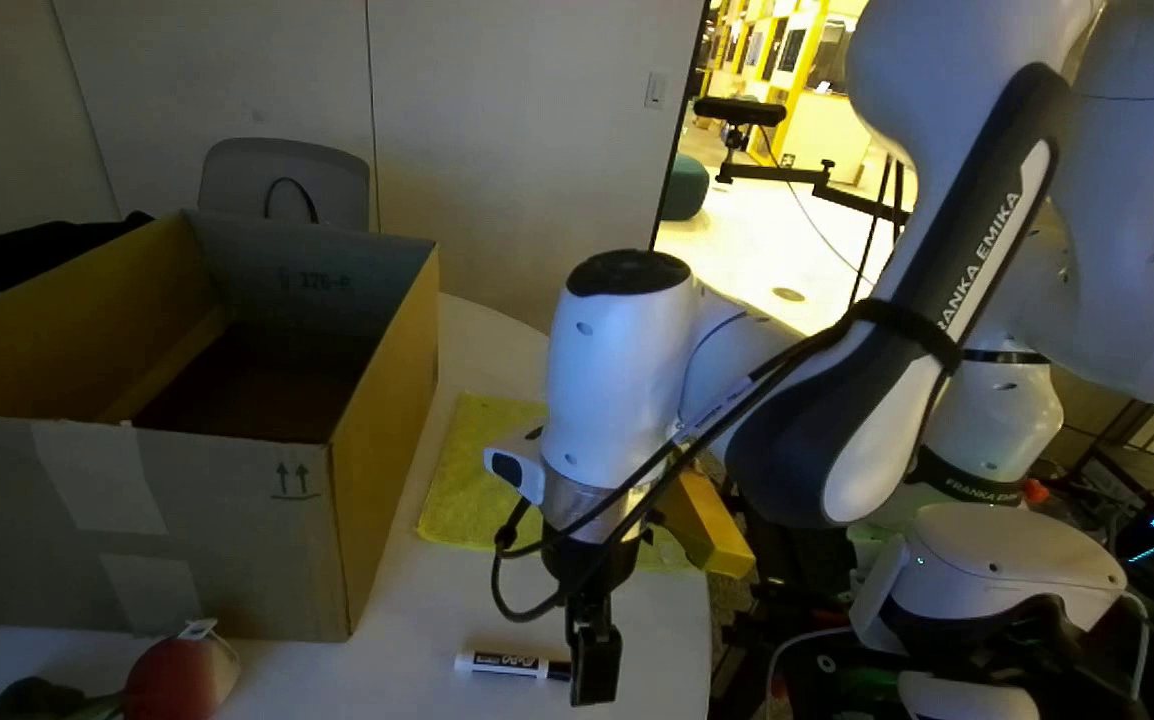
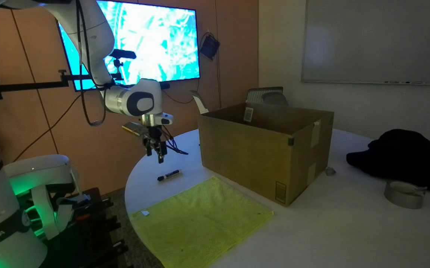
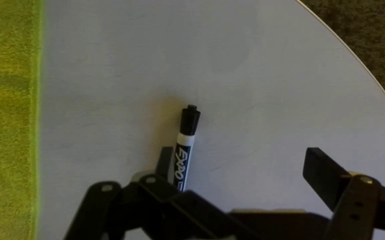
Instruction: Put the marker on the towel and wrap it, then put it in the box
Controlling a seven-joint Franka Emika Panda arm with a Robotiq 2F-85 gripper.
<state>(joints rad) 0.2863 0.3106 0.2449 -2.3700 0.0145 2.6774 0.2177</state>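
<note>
EXPO on marker [image 3: 183,150], FRANKA EMIKA on arm [image 1: 985,235], arrows [image 1: 302,480] on box [image 1: 252,545]

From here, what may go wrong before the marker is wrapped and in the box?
The gripper is open, but in the wrist view one finger partly hides the marker, so coming down might hit it. Lying loose on the table, the marker could roll. The box stands tall, so the towel, once wrapped, might catch on it.
</note>
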